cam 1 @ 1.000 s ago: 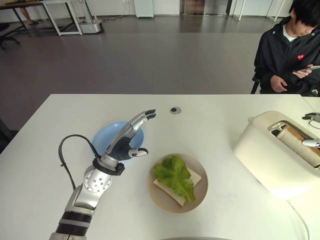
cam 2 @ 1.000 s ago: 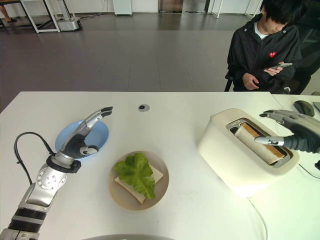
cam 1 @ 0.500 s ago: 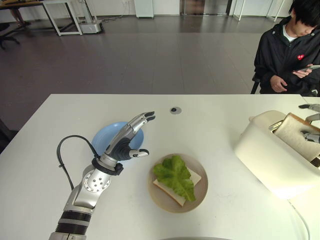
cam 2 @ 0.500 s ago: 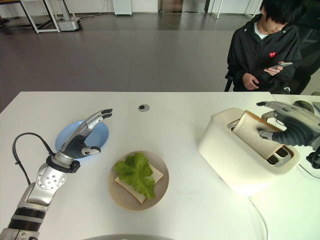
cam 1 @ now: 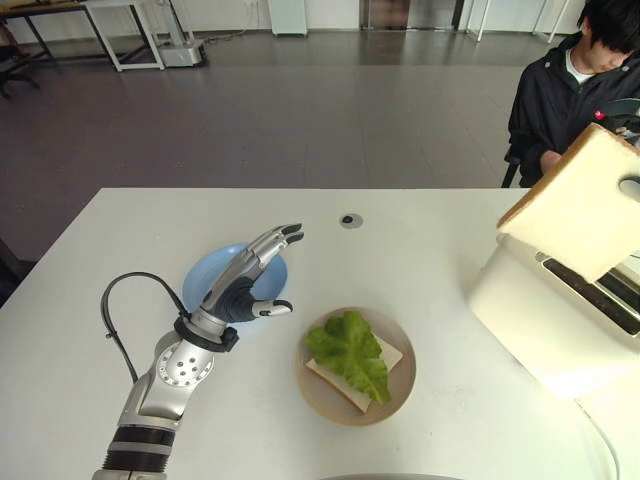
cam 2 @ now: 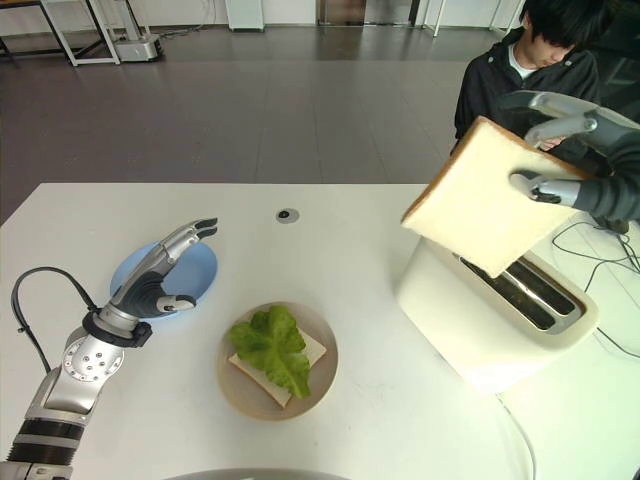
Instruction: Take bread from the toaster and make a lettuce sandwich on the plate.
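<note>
My right hand (cam 2: 580, 150) is shut on a slice of bread (cam 2: 482, 200), held tilted in the air above the cream toaster (cam 2: 480, 320), whose slots show empty. A beige plate (cam 2: 320, 385) in the middle of the table carries a bread slice (cam 2: 312, 351) topped by a green lettuce leaf (cam 2: 270, 347). My left hand (cam 2: 160, 275) is open, fingers stretched out, hovering over the near edge of a light blue plate (cam 2: 200, 268) left of the beige plate.
The white table (cam 2: 350, 240) has a small round grommet (cam 2: 288, 214) near its far edge. A black cable (cam 1: 125, 310) loops beside my left forearm. Cables (cam 2: 600, 290) lie to the right of the toaster. A grey rim (cam 2: 250, 474) shows at the front edge.
My right hand has lifted the bread slice out of the toaster slot and up into the air. My left hand has drifted slightly left and back.
</note>
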